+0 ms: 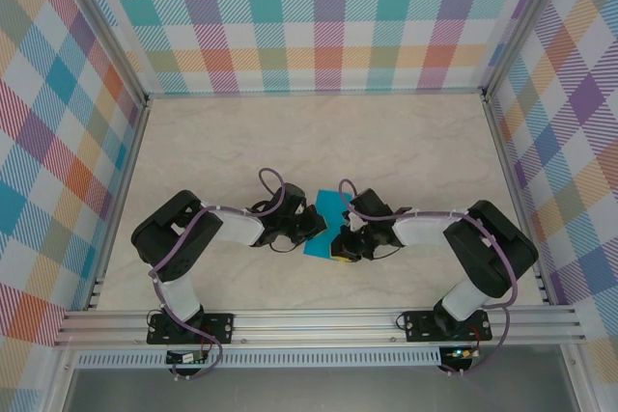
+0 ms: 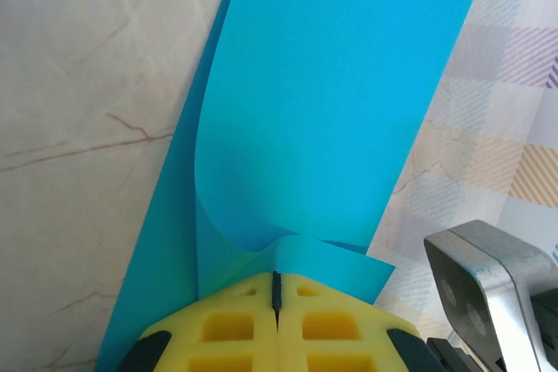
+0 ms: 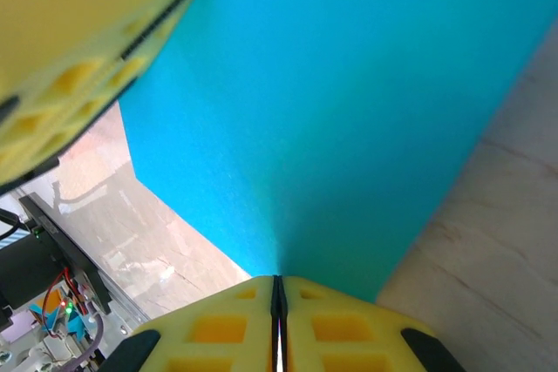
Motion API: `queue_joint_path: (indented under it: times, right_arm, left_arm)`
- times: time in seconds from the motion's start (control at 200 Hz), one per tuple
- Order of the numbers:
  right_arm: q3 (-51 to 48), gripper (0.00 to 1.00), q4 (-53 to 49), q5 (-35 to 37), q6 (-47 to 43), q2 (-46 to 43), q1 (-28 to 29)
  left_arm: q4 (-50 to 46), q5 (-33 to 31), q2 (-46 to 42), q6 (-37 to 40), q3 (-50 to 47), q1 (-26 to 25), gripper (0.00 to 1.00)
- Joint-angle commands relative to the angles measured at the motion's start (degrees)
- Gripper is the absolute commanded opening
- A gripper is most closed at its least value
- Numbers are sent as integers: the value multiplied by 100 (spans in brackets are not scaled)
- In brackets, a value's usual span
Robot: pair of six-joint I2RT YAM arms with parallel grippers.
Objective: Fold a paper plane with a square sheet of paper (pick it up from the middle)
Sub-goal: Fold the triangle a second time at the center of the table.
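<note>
— At mid-table, between our arms, we have the paper point(image 1: 323, 211). Gripped both sides?
— Nearly. Our left gripper point(image 2: 276, 289) is clamped shut on its curled left edge, and our right gripper point(image 3: 278, 289) is still closing on its right side.
— Why two grips?
— We judge they steady it for creasing.

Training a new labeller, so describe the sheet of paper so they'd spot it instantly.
On the pale marbled table, look at its near middle. There the left end effector pinches and the right end effector closes on the square sheet of paper. It is thin, plain teal-blue and partly curled over, unlike the yellow fingertips around it.
</note>
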Motion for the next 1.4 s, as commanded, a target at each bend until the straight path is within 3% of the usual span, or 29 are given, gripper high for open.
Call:
queue_joint_path:
  times: [0.0, 0.285, 0.505, 0.86, 1.255, 1.395]
  right_arm:
    - [-310, 10, -265, 9, -79, -110, 27]
    - [-655, 8, -377, -10, -66, -547, 18]
    - [-105, 7, -663, 117, -186, -1390, 19]
    - [577, 4, -140, 121, -96, -74, 10]
    - [-341, 6, -29, 495, -401, -24, -26]
    - [-435, 7, -22, 334, -390, -203, -26]
  left_arm:
    - [-601, -145, 108, 41, -168, -72, 0]
    - [-609, -149, 66, 66, -186, -72, 0]
    - [-636, -127, 57, 93, -151, -69, 0]
    - [-689, -80, 68, 129, -115, -70, 0]
    - [-684, -160, 55, 109, -199, -72, 0]
    - [-695, -180, 55, 103, -229, -67, 0]
